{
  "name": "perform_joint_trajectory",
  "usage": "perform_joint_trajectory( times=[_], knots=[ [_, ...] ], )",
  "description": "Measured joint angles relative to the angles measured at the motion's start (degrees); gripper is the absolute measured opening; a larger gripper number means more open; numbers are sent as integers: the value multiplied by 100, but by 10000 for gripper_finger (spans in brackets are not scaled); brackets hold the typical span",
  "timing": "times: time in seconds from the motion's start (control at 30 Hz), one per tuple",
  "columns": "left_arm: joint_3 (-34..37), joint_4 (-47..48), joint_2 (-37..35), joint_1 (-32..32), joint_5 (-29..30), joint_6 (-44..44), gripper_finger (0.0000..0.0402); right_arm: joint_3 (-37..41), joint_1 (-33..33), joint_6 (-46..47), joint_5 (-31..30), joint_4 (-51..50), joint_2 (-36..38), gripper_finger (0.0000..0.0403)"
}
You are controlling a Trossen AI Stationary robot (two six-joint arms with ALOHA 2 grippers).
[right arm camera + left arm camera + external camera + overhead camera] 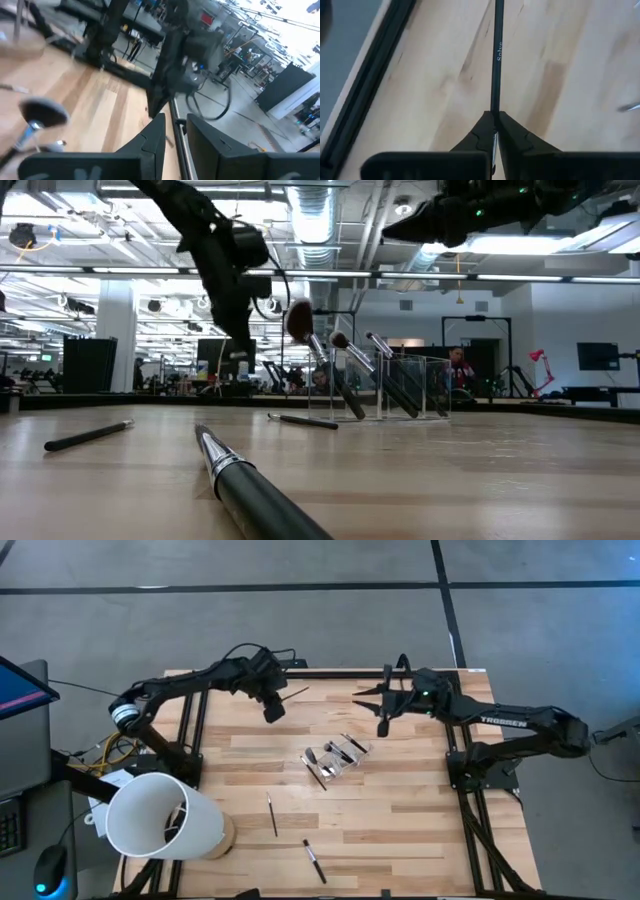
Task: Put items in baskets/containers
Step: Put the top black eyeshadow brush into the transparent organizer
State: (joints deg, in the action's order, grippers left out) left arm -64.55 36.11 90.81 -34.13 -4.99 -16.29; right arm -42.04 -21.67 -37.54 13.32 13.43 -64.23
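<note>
- Left wrist view: left hand [494, 131] pinched a thin pencil [497, 55] by its end, near desk's [400, 810] far edge.
- Right hand [175, 131] slightly spread, empty.
- Risk: end-grip cd let pencil swing, miss clear box [338, 759].

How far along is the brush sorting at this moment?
Partway. Several brushes already stand in the clear box at mid-table. The left claw is shut on a thin dark stick, lifted above the table's far left. Two brushes lie loose near the front edge, another beside the box. The right claw hovers nearby.
</note>
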Motion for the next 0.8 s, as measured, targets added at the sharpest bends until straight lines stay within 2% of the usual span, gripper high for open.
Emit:
perform_joint_trajectory(
  times=[0.1, 0.27, 0.37, 0.53, 0.8],
  knots=[
    [-2, -4, -210, 8, -284, 545, 10, 0, 271, -732, -450, 248, -490, 71],
    [-4, -14, -466, 35, -661, 1312, 10, -221, 951, -2146, -2040, 902, -1502, 80],
    [-4, -26, -533, 33, -975, 1699, 10, -630, 1209, -2574, -2665, 996, -2008, 94],
    [-9, -63, -599, 33, -1696, 2248, 10, -1374, 1430, -2887, -2993, 797, -2617, 126],
    [-13, -465, -610, 31, -3088, 2996, 10, -2480, 1663, -3058, -3064, -445, -3152, 154]
  ],
)
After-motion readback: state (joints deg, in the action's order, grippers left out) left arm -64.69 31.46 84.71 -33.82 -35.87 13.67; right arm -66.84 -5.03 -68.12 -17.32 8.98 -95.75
